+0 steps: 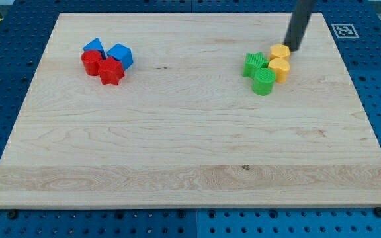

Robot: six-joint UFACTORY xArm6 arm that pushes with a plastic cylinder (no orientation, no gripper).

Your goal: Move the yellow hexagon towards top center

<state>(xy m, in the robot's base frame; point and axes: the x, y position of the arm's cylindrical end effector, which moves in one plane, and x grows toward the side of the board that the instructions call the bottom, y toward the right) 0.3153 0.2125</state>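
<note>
The dark rod comes down from the view's top right, and my tip (293,48) rests on the wooden board (177,145) just to the right of the yellow hexagon (280,51), touching it or very nearly so; I cannot tell which from here. There is no gripper on this arm, only the rod, so nothing is clasped or let go. The yellow hexagon sits in the upper right part of the board, at the top of a tight cluster. Directly below it lies a second yellow block (280,67), rounded in outline, the two touching. To the left of the pair is a green star-like block (255,65), and below that a green cylinder (264,82), pressed against both the star and the lower yellow block. Well apart, in the upper left, sits another cluster: a blue triangular block (94,46), a blue block (120,55) with angled faces, a red block (91,62) and a red star-shaped block (111,71), all packed together
</note>
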